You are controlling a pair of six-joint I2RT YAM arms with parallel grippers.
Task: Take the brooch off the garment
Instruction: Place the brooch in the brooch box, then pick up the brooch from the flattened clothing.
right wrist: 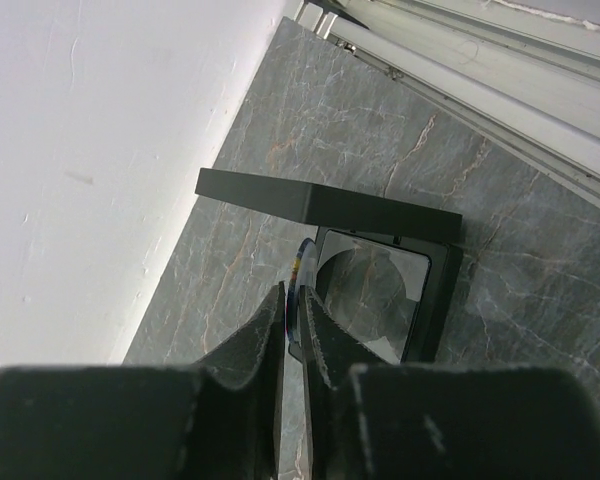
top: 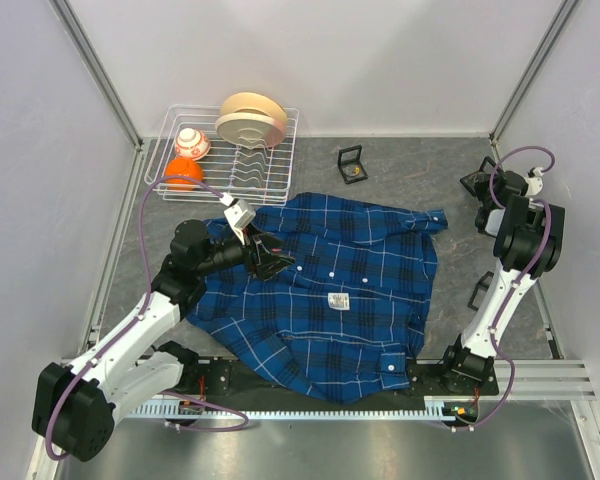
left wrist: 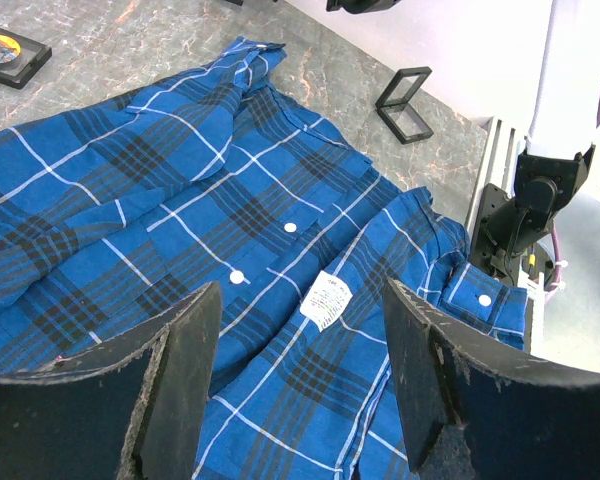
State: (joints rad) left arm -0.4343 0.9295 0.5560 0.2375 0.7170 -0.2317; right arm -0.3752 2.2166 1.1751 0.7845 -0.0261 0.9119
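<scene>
My left gripper (left wrist: 302, 292) hangs spread wide and empty over the garment (top: 330, 290), mid-frame in the top view. The brooch (right wrist: 299, 264) sits edge-on in my right gripper (right wrist: 295, 293), above the open black case (right wrist: 442, 285). I cannot tell whether I pinch it. If my hold is loose, it may drop outside the case.

Beyond garment (top: 350, 270) stand wire rack (top: 265, 170), black case (top: 352, 165).

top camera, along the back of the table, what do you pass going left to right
orange bowl → plates → small open black case → right arm
</scene>
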